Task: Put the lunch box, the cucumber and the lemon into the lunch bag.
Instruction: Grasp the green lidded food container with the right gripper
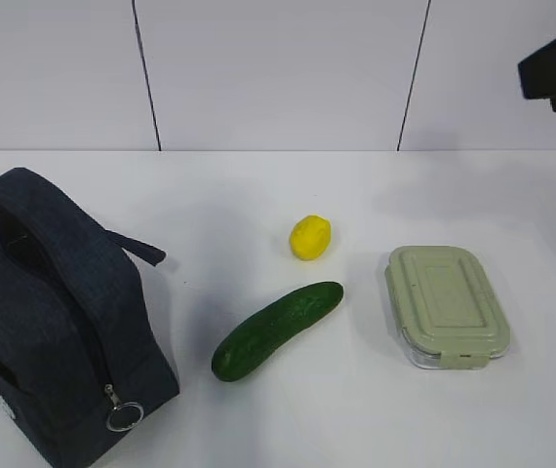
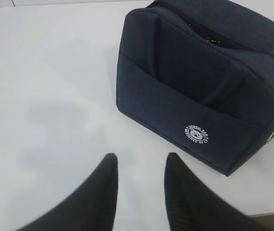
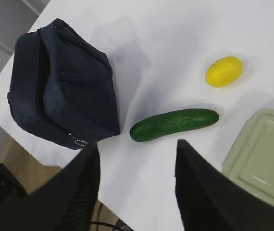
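The lunch bag [image 1: 49,322] stands on the white table [image 1: 258,185], its zipper ring pull [image 1: 123,416] hanging at the near end. Right of the bag lies the cucumber [image 1: 276,330]; the lemon [image 1: 310,237] sits just behind the cucumber, apart from it, and the lunch box [image 1: 446,304], lid on, rests farther right of the bag. The left gripper [image 2: 141,166] hovers beside the bag, jaws partly apart, holding nothing. The right gripper [image 3: 137,154] hangs well to the right of the cucumber, jaws wide, empty.
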Controlling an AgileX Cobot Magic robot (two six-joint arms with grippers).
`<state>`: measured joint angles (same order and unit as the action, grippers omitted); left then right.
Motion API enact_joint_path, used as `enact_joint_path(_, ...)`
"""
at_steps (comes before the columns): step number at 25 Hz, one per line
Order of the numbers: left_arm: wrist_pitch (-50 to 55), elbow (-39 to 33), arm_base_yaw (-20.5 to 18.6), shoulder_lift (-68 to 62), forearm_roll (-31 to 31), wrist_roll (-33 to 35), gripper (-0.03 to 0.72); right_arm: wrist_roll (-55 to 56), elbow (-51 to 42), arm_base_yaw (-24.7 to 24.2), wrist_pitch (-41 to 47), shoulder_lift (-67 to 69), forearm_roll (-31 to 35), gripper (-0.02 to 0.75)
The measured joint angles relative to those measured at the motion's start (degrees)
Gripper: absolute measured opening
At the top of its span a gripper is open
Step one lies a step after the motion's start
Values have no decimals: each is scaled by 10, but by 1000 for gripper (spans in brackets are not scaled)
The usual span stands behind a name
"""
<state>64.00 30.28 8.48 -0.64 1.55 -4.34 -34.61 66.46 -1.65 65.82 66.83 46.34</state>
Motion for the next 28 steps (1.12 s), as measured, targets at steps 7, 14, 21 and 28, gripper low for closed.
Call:
enact_joint_path(7, 0, 0, 0, 0, 0, 0, 242, -103, 2, -149, 39, 81, 125, 389)
enact_joint_path(14, 0, 0, 0, 0, 0, 0, 242, -108, -16, -176, 39, 157, 95, 389)
enact_joint_path(21, 0, 0, 0, 0, 0, 0, 242, -165, -100, -178, 37, 175, 90, 389)
enact_joint_path(28, 0, 0, 0, 0, 0, 0, 242, -217, -133, -265, 30, 221, 136, 390)
